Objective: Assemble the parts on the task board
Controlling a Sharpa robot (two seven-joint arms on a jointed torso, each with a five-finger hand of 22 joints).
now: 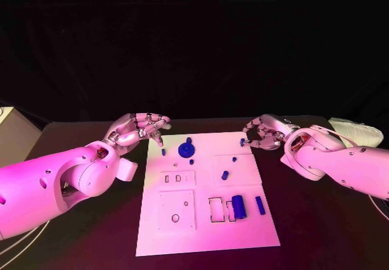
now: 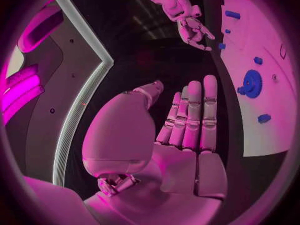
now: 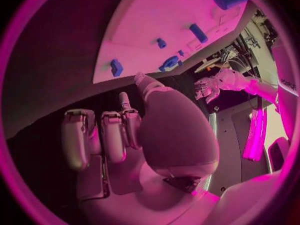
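Two bulky, smooth white-shelled arms [image 1: 57,185], small dark screw holes in the casing. Silver segmented many-fingered left hand [image 1: 138,128] and right hand [image 1: 266,134]. Thin pale cables trailing beneath each arm.

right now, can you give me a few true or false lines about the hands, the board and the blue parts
1. Both hands hover near the far corners of the task board. True: left hand, right hand.
2. The left hand holds the blue gear. False: the gear lies on the board and the left hand holds nothing.
3. A blue cylinder lies beside the blue bar. True.
4. The blue gear sits at the board's near edge. False: it sits near the far edge.
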